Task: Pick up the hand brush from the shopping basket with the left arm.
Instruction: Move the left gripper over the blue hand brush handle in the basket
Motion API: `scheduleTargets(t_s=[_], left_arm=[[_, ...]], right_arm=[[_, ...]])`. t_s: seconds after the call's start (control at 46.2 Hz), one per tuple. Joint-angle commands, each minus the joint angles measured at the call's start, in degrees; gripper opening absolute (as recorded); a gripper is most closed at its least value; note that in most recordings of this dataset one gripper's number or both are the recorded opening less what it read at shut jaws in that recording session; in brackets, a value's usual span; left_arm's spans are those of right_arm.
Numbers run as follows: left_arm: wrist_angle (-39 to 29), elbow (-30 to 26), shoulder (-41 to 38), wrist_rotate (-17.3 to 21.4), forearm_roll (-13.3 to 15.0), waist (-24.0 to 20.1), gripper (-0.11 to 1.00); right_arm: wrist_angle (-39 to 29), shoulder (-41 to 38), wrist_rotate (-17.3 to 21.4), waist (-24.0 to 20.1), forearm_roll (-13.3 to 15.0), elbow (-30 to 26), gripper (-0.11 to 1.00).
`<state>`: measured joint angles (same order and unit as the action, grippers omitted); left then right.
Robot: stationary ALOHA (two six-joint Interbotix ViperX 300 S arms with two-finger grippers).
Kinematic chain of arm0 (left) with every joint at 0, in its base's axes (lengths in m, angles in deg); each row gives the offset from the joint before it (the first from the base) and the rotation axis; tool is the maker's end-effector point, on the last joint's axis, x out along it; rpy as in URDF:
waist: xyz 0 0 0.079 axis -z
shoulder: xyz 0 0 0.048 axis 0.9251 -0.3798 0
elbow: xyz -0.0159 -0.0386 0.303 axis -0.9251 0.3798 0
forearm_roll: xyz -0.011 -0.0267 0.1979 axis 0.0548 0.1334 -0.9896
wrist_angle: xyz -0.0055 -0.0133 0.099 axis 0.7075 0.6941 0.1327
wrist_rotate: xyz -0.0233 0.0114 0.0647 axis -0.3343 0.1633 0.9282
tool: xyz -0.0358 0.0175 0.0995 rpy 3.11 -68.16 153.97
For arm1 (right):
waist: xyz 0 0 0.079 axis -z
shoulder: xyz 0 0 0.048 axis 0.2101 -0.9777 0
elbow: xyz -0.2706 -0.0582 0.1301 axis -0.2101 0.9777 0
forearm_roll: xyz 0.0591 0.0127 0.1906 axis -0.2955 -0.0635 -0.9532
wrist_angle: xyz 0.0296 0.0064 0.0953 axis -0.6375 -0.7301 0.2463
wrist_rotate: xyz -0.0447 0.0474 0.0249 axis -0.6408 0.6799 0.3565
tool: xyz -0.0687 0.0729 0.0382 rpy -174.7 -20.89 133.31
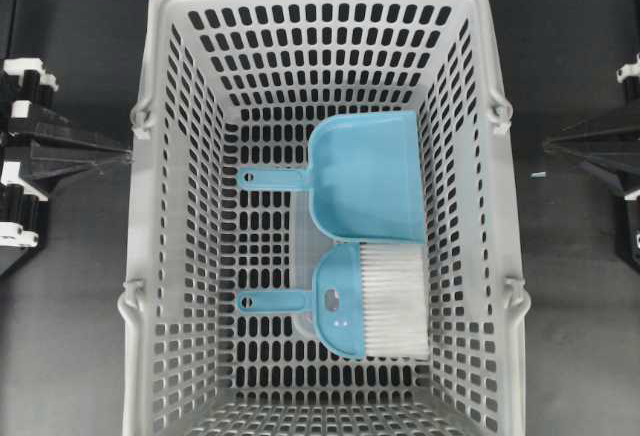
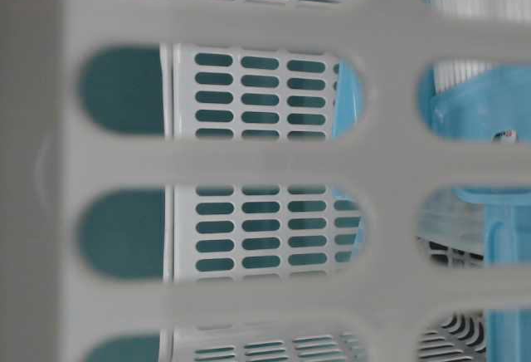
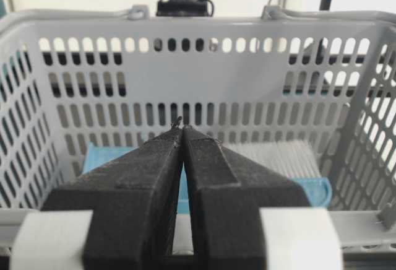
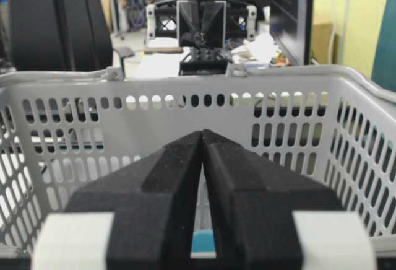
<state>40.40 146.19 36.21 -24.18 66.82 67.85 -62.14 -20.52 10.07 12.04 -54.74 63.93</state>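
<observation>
overhead, hand brush (image 1: 365,301) beside dustpan (image 1: 365,176), basket (image 1: 160,106)

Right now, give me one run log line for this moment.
left gripper: shut, outside shopping basket | right gripper: shut | hand brush: in basket, untouched

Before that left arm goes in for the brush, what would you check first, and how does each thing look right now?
1. Hand brush in the basket: ok.
2. Brush handle uncovered, pointing toward the left gripper: ok.
3. Dustpan separate from the brush: cannot tell, they lie edge to edge.
4. Left gripper open for grasping: not ok, fingers closed.
5. Right gripper outside the basket: ok.
</observation>
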Motion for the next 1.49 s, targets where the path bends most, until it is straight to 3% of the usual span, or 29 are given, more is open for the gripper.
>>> scheduleTargets(t_s=[0.0,0.087,0.411,0.801,0.887,1.104,1.169,1.277,1.472], left_arm=[[-4.4,-5.1,-0.5,-1.2,-2.3,0.1,0.06],[-11.4,-9.6,-1.1,-2.0,-2.3,0.1,0.0],[-40.2,-27.7,-10.3,-2.3,-2.4,2.8,0.0],[-60.9,-45.7,-31.6,-2.9,-2.4,7.4,0.0],[-65.1,-49.0,-34.9,-3.3,-2.4,8.1,0.0],[-72.2,-55.3,-41.0,-3.9,-2.4,8.9,0.01],[-72.9,-55.7,-42.1,-4.0,-2.4,8.8,0.02],[-73.6,-55.5,-43.9,-5.5,-2.4,9.0,0.24],[-74.0,-55.9,-47.9,-9.0,-2.4,10.0,0.8]], right_arm=[[0.2,-0.2,0.5,-0.2,-0.2,-2.0,0.0],[-2.7,0.4,1.0,-0.2,-1.3,-3.3,0.0],[-17.5,2.5,1.2,-0.1,-1.1,-7.6,0.0],[-18.5,2.8,1.7,-0.4,-1.1,-7.7,0.02],[-18.4,3.0,1.7,-0.9,-1.1,-7.7,0.12],[-18.5,2.9,1.7,-1.5,-1.1,-7.6,0.65],[-18.4,2.9,1.7,-1.5,-1.1,-7.5,0.74],[-18.3,2.9,1.8,-1.6,-1.1,-7.5,0.75],[-18.0,2.8,1.8,-2.1,-1.1,-7.3,0.74]])
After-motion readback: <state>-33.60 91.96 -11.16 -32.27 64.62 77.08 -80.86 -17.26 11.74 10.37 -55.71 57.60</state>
